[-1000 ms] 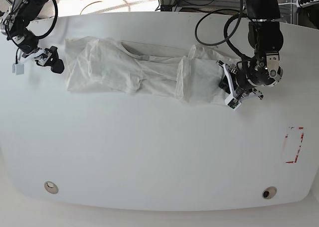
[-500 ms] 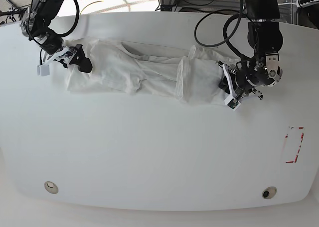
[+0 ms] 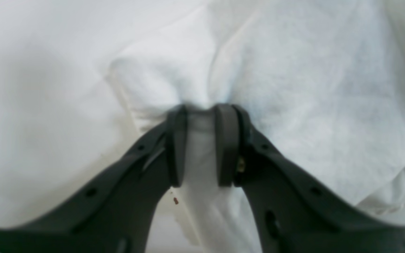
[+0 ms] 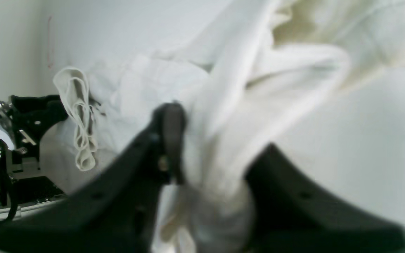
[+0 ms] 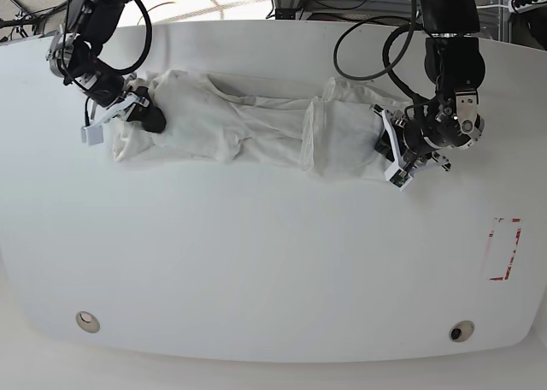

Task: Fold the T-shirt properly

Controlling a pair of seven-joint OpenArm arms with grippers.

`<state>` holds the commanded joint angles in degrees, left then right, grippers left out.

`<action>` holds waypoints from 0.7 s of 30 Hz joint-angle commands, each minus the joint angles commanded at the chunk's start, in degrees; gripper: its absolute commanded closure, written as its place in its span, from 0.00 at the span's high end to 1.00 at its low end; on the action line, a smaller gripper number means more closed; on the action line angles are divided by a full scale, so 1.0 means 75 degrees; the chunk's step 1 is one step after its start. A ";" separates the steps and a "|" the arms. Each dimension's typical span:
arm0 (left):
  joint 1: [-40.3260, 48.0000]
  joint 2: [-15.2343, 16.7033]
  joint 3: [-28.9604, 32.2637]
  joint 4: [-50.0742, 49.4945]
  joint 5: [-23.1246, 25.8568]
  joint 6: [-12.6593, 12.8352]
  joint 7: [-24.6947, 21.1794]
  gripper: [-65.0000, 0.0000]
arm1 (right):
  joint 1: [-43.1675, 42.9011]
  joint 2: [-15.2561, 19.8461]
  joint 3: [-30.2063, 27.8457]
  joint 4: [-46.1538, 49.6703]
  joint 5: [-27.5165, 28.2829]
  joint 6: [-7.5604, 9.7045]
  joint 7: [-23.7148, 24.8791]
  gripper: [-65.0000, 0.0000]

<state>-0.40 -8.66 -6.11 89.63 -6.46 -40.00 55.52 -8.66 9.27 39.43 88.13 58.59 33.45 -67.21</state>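
We have the T-shirt (image 5: 231, 121) lying in a long, rumpled strip across the counter (image 5: 256, 262), near its far edge in the base view. Its print is hidden from us. Raised folds cross the T-shirt between our two grippers, and in the right wrist view we see stacked, looping layers at one of them.

At the T-shirt's right-hand end in the base view, our left gripper (image 3: 200, 147) has its fingers down on the cloth, a gathered ridge between them; we cannot tell whether they pinch it. At the T-shirt's other end, our right gripper (image 4: 209, 154) has its fingers around a thick, blurred bunch of fabric; how firmly, we cannot tell.

Nearer the base camera than the T-shirt, we see red marks (image 5: 515, 249) on the counter, well apart from the cloth.
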 joint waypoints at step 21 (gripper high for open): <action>-0.0832 0.1606 0.1664 -0.1172 -0.0012 0.0287 0.0223 0.19 | -0.0363 0.0457 -0.0047 0.2297 0.0000 -0.0551 -0.0012 0.00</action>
<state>-6.64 3.38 6.37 80.84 -6.55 -37.85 57.19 -11.38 12.70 39.08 105.36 58.59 29.32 -67.30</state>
